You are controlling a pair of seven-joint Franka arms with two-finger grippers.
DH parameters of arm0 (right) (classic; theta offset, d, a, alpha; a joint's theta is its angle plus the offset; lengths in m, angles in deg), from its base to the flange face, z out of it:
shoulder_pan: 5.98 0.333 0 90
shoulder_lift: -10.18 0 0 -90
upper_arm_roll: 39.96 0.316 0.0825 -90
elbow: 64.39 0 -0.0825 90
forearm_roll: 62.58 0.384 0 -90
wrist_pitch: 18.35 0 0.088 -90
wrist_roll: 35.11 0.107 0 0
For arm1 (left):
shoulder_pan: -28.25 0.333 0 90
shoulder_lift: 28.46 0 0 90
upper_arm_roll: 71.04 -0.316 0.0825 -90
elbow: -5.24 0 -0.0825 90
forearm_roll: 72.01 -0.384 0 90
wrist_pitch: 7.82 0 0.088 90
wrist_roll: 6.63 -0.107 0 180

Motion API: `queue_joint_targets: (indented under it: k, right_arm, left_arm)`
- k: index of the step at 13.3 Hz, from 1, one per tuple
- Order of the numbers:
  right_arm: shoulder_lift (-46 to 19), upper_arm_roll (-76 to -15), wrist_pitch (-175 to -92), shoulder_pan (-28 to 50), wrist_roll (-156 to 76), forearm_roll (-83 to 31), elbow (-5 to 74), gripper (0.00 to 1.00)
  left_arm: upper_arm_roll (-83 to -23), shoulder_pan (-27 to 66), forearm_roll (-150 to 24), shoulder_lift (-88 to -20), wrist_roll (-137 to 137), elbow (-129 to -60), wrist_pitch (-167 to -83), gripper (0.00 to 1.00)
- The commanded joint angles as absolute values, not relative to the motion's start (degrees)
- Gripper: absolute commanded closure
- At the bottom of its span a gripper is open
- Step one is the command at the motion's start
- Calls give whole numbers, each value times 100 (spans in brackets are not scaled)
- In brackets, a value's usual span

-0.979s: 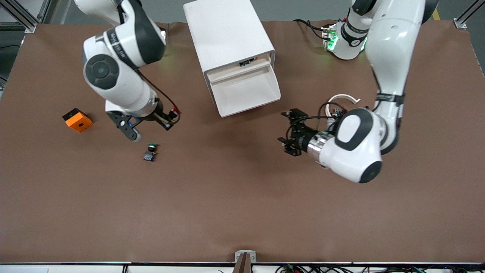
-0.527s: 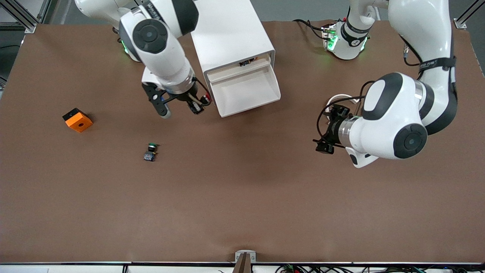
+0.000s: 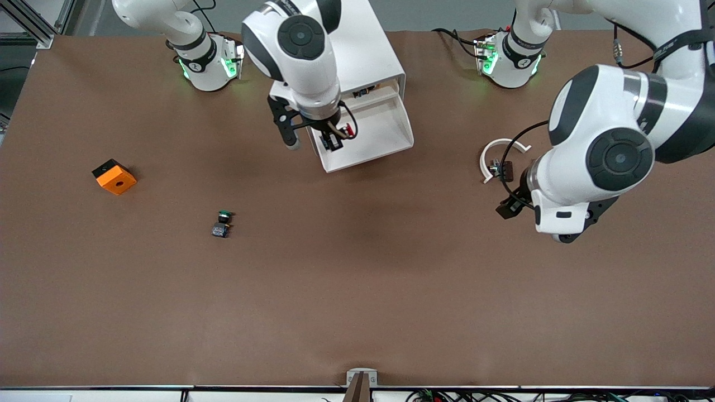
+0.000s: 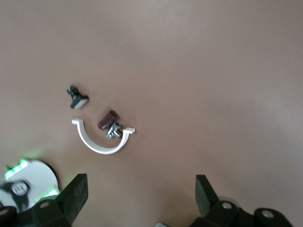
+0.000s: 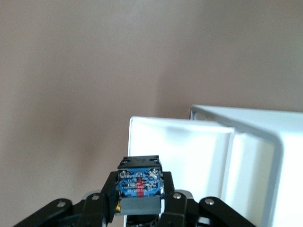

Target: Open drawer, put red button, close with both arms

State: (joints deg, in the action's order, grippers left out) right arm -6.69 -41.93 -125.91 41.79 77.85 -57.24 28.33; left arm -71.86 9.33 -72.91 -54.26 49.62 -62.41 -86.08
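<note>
The bench point(image 3: 357, 290) is mostly bare brown surface toward the front camera. The cabinet point(image 3: 335, 44) stands between the arms' bases, its drawer point(image 3: 366, 131) pulled out toward the camera. The right end effector point(image 3: 334, 135) hovers over the drawer's corner at the right arm's end, clamped on the red button point(image 5: 139, 185), whose red cap points toward the left arm's end, long axis roughly level. The left end effector point(image 4: 139, 198) hangs spread wide, holding nothing, over bare bench near a white ring point(image 3: 500, 153).
</note>
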Motion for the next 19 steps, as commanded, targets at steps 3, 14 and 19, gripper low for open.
queue_joint_targets:
  k: [3,14,19]
  right_arm:
    - [-1302,-4269,-13137,4710,8897,-5801,2552,100]
    - [-1680,-4277,-13278,5273,9849,-5827,2517,100]
    - [-1795,-4277,-13375,5291,9849,-5827,2508,100]
  left_arm:
    - [-7227,988,-7815,-4912,3663,-6402,-8560,0]
    - [-7209,1927,-7755,-3638,1125,-6999,-8604,0]
    - [-6746,2717,-7465,-2883,709,-7693,-8674,0]
